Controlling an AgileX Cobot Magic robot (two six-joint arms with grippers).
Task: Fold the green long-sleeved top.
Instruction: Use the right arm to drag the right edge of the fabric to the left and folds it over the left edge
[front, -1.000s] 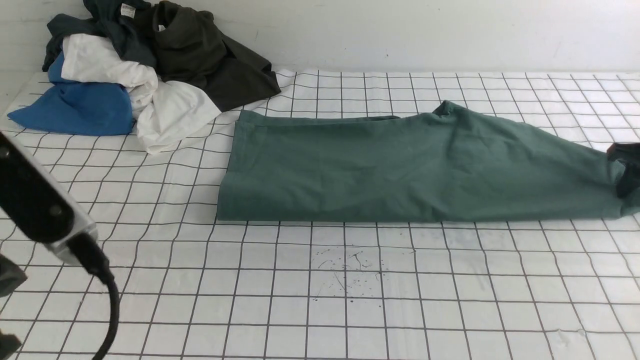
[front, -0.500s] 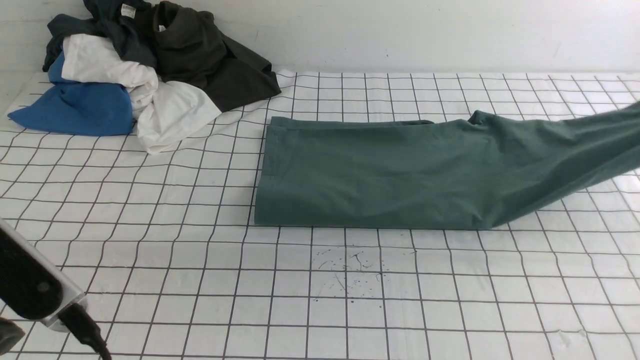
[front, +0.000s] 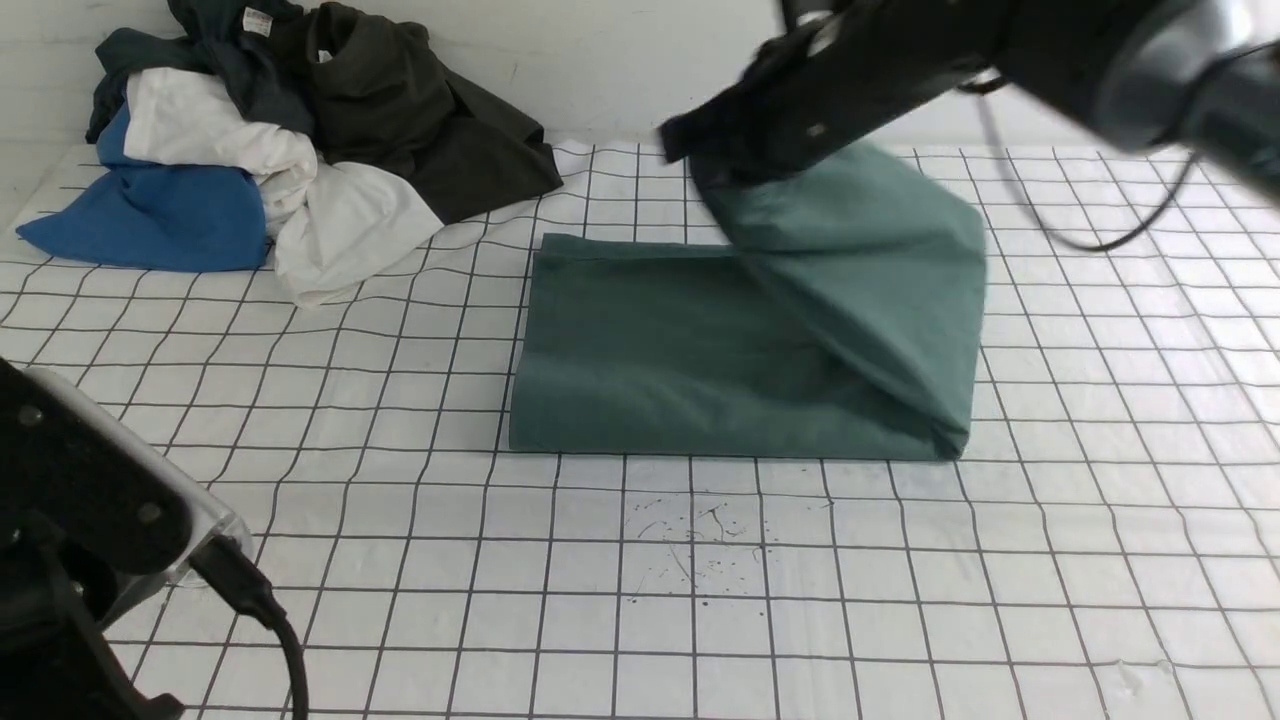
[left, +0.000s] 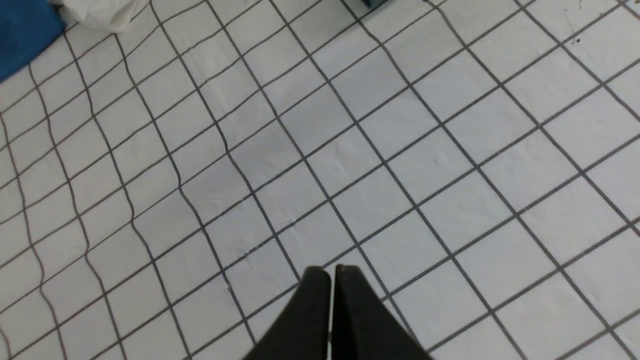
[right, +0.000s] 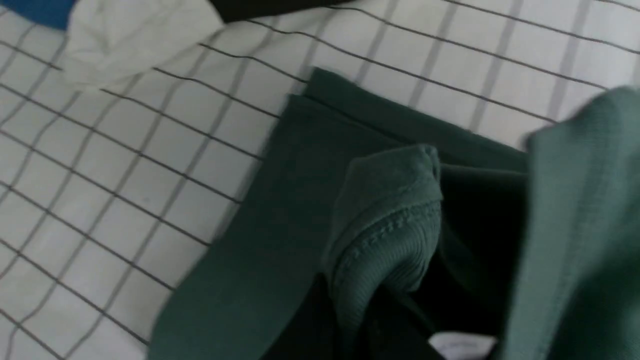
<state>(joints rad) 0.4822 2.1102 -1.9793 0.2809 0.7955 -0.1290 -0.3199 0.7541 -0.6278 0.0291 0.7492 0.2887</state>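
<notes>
The green long-sleeved top (front: 650, 360) lies mid-desk as a long folded band, its left part flat and its right-hand end lifted and doubled back over it, so a fold line (front: 955, 425) is forming on the right. The right tool (front: 695, 150) is clamped narrow on the ribbed edge (right: 385, 250) of that raised end, above the band's far side. To do this fold well, I judge the held end should travel low and straight across until it sits over the left hem (front: 530, 340), with the long edges matched before the cloth is let go. Lifting too high or pulling sideways would likely drag the lower layer and skew the fold line. Lowering the end flat onto the lower layer before releasing should stop it springing back. The left tool (left: 330, 280) is closed on nothing over bare desk (front: 700, 600), well apart from the top. The pile of other clothes (front: 300, 130) sits in the far left corner, clear of the path
</notes>
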